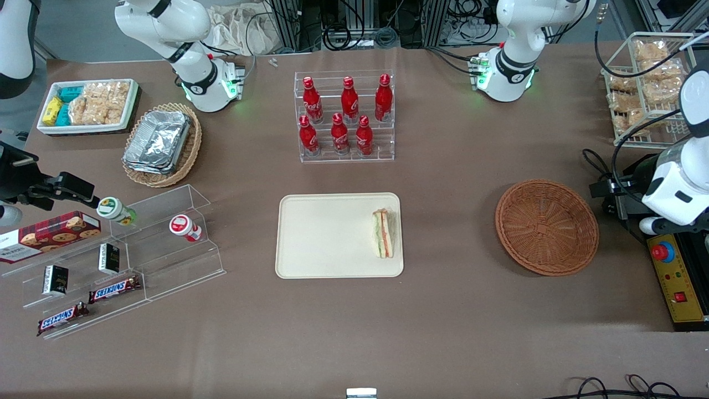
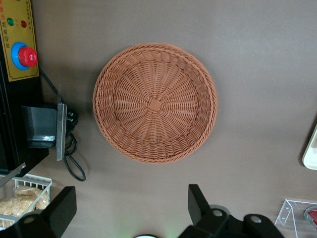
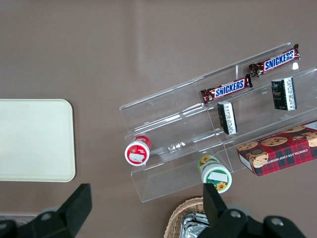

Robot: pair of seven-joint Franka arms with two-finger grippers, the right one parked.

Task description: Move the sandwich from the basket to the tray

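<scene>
The sandwich [image 1: 383,234] lies on the cream tray [image 1: 327,238], at the tray's edge nearest the basket, with its layered filling showing. The round reddish-brown basket [image 1: 546,227] sits on the table toward the working arm's end and holds nothing. In the left wrist view the gripper [image 2: 130,206] hangs high above the table, open, with nothing between its black fingers [image 2: 198,201]. It is beside the basket [image 2: 155,102], a little farther from the front camera. A corner of the tray [image 2: 312,153] also shows there. The working arm's wrist [image 1: 676,183] stands beside the basket.
A yellow emergency-stop box [image 1: 677,280] and a black fixture with cables [image 1: 626,194] stand next to the basket. A wire snack rack [image 1: 648,88] is farther back. A clear rack of red bottles [image 1: 344,116] stands beyond the tray's back edge. Acrylic shelves with snacks [image 1: 111,249] lie toward the parked arm's end.
</scene>
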